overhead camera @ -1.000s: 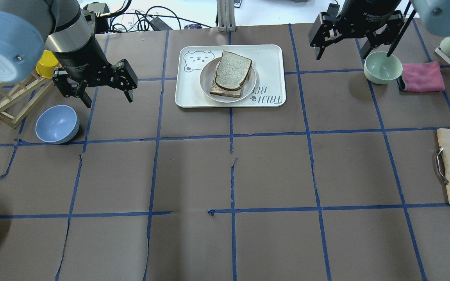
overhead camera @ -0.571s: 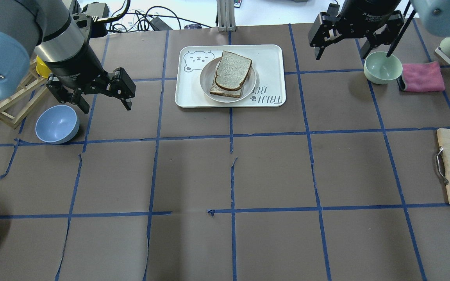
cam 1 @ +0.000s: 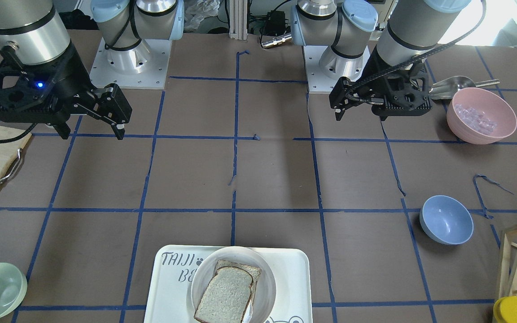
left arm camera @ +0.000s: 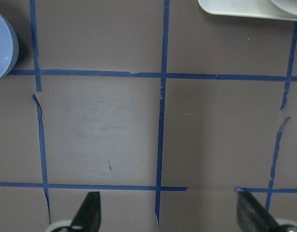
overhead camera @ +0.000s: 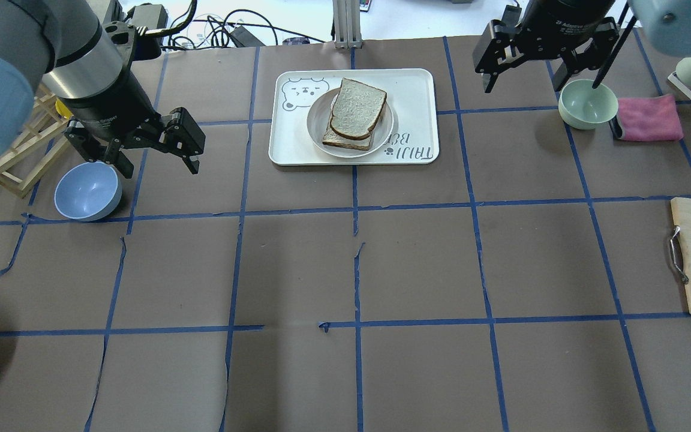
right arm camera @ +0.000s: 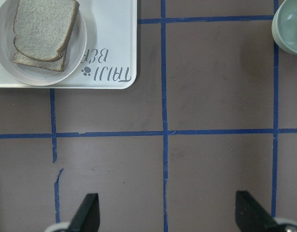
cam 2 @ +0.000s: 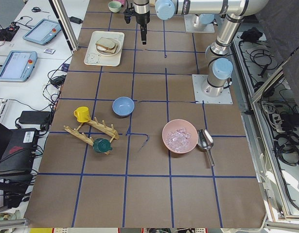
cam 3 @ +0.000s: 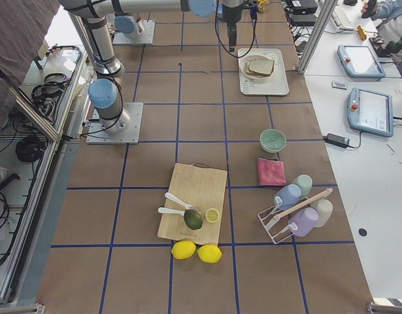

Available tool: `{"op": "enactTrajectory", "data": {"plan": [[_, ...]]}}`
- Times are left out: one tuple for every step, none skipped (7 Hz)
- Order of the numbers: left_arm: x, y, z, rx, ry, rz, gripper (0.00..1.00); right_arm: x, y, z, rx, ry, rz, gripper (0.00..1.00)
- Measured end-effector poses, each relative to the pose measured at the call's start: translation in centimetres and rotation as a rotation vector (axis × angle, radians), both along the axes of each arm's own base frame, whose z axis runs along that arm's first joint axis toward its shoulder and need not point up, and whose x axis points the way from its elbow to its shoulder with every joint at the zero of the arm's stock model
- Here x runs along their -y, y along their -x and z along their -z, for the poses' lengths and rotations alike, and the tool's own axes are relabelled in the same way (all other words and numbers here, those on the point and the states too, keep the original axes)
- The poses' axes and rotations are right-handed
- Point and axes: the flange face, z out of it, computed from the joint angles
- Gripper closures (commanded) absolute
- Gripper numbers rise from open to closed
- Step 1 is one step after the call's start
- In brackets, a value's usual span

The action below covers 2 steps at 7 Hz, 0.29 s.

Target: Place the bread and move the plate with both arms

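- Two slices sit stacked on the plate (overhead camera: pixel 317 123), which rests flat and rim-up in the middle of the white tray (overhead camera: pixel 414 90) at the far centre of the table.
- The bread (overhead camera: pixel 357 108), pale-crumbed and dark-crusted, lies face-up on a tanner slice (overhead camera: pixel 345 140) and covers most of it.
- Nearly square, the bread has only a slight long axis. It runs away from the robot, with the far end leaning toward the robot's right.
- The round plate has no long axis of its own.
- The bread is probably light, soft and easily crushed or torn, so it suits a gentle pinch across opposite crust edges.
- The plate looks stiff, smooth and likely slippery. Its raised rim is the natural hold, one gripper on each opposite side, and it should stay level so the stack does not slide.
- The left gripper (overhead camera: pixel 159 169) hangs empty with its fingers spread wide over bare table. It is high above the table and well apart from the tray.
- The right gripper (overhead camera: pixel 525 84) is likewise spread and empty. It hovers high above the table, off the tray's other side.
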Motion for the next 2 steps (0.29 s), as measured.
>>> {"op": "enactTrajectory", "data": {"plan": [[-0.01,-0.03,0.0,0.002,-0.001,0.0,0.0,0.06,-0.11,0.06,0.002,0.001,-0.001,0.0],[0.01,-0.07,0.05,0.002,-0.001,0.002,0.0,0.13,-0.11,0.08,0.0,0.004,0.0,0.0]]}}
